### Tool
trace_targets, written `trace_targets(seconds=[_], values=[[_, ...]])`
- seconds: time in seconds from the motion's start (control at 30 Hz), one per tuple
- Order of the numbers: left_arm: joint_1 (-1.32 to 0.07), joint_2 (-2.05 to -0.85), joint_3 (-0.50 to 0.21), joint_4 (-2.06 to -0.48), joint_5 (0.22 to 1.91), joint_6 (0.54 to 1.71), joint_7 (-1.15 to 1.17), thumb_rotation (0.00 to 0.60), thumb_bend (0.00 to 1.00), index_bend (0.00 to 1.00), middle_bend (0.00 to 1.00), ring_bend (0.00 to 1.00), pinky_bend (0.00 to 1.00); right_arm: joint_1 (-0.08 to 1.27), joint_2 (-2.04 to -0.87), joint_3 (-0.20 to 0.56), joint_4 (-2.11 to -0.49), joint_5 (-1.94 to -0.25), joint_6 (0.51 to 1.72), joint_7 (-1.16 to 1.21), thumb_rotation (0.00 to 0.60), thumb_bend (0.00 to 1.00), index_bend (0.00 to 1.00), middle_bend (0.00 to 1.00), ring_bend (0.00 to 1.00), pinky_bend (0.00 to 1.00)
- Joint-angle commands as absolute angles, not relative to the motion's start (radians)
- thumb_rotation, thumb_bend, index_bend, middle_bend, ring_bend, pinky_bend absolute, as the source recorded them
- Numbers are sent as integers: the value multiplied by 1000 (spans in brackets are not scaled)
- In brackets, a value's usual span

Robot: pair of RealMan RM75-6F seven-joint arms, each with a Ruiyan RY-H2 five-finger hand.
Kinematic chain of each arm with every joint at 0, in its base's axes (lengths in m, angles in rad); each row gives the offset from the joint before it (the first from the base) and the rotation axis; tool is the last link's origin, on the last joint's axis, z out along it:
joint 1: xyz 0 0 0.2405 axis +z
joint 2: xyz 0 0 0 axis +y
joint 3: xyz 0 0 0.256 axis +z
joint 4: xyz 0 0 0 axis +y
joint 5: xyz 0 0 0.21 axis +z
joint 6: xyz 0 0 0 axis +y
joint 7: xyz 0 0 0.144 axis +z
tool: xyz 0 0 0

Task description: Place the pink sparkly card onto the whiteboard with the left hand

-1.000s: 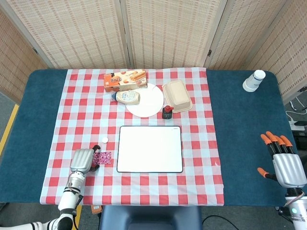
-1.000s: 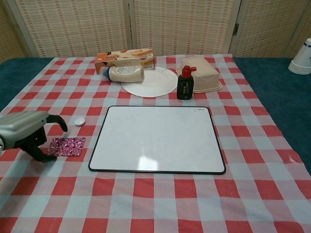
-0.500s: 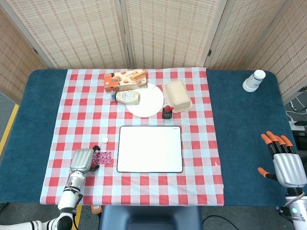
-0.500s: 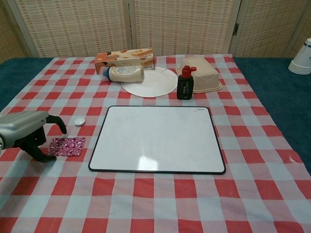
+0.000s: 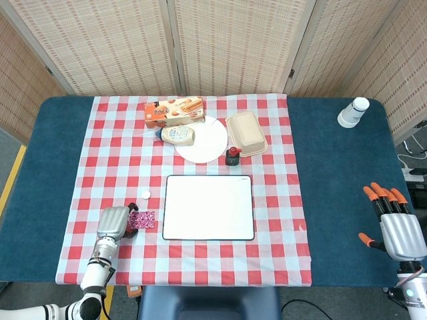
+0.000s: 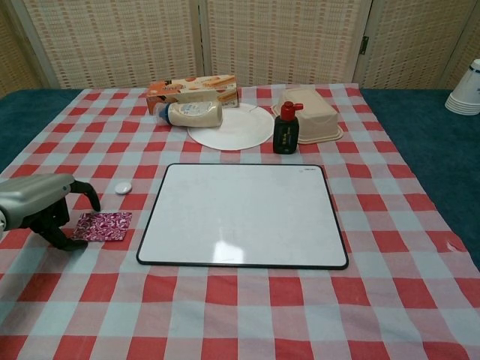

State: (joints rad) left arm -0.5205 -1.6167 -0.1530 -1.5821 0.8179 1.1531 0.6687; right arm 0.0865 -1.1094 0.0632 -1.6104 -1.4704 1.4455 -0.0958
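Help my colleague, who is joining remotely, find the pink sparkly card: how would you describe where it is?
Start at the whiteboard in the middle of the checked tablecloth and look just past its left edge, near the front corner. The pink sparkly card lies flat there, beside the left hand. The only small neighbour is a white round cap further back; the card is rectangular, glittery and magenta.

Looked like a staged robot test room: woven folding screens (image 5: pixel 233 47) behind a blue-covered table (image 5: pixel 333 187) with checked tablecloth (image 5: pixel 107 153).

Pink sparkly card (image 6: pixel 103 225) flat on the checked cloth, just left of the black-framed whiteboard (image 6: pixel 242 214), apart.
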Motion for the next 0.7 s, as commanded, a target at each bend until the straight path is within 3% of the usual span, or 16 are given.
trace_targets(seconds=[0.03, 0.3, 0.7], values=[[-522, -1616, -150, -1584, 818, 1157, 668, 600, 220, 337, 1000, 981, 966, 86, -1109, 63, -1610, -1471, 1446, -96, 600, 0, 111, 25, 0, 100], [-527, -1615, -142, -1586, 815, 1165, 665, 600, 222, 396, 1000, 982, 967, 83, -1108, 63, -1609, -1476, 1455, -90, 600, 0, 111, 25, 0, 100], [-534, -1612, -140, -1587, 812, 1177, 656, 600, 228, 406, 1000, 982, 967, 84, -1109, 64, -1608, -1474, 1453, -91, 600, 0, 111, 25, 0, 100]])
